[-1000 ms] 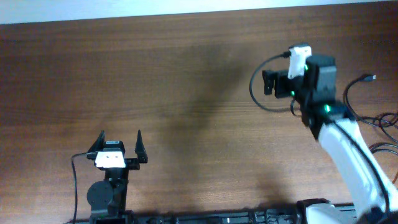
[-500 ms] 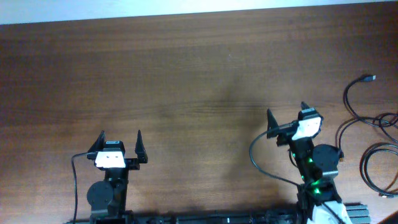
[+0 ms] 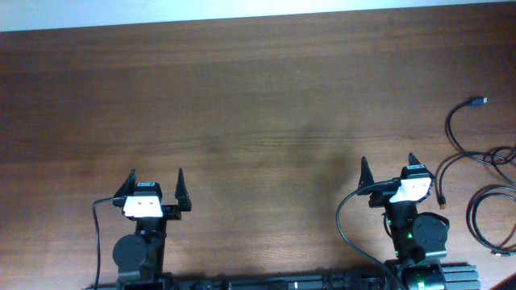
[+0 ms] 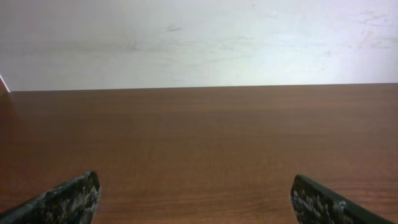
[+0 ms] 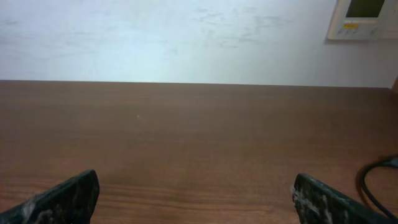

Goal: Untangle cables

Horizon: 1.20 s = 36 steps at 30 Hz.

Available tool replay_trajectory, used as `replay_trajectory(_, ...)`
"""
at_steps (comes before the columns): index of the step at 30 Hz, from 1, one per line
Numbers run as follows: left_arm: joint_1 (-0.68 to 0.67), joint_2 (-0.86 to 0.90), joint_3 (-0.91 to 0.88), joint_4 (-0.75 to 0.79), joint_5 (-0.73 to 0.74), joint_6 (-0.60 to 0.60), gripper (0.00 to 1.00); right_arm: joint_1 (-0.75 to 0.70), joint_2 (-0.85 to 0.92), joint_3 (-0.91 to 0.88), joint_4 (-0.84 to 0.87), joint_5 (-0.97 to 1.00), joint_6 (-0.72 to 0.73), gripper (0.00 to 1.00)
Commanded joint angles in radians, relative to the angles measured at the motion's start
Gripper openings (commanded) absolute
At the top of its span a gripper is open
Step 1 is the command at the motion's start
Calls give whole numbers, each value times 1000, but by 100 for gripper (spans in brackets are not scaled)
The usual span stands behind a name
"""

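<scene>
**Plainly idle: both tools empty, the cables bunched off to the right**

Starting at the left, the left gripper (image 3: 156, 173) sits near the front edge of the table (image 3: 258, 97). Its jaws are spread wide with nothing between them. Its wrist view shows only bare wood and a pale wall (image 4: 199, 37), so it is well apart from any work. A long reach across from there risks dragging its own feed wire (image 3: 96, 217) over the surface.

The right gripper (image 3: 388, 161) is likewise released and empty. The cables (image 3: 450, 129) lie to its right, near the table's right edge, as thin black cords in overlapping curves. One small plug rests just beside the right arm's body.

The main risks, as I judge them:
- The cords are far thinner than the jaws, so a pinch may close on two strands at once and tighten a knot.
- A pull towards the right could slide the bundle off the edge.
- The right arm's own thick wire (image 3: 343, 221) could be mistaken for a cord.

Much is unclear. The picture's edge cuts the loops off, so their crossings cannot be traced. The right wrist view shows one dark curve (image 5: 373, 180) at its corner, and whether that is a cord I cannot tell.
</scene>
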Motion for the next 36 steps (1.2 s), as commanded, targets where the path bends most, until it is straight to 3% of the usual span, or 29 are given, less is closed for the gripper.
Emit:
replay_trajectory(1,-4,-5,-2,-7,14,-10,99,-8,-16,-5,-10,22,-4,98)
replay_trajectory(36,-4,-5,-2,-7,14,-10,99,-8,-15,-5,-10,21,-25,98)
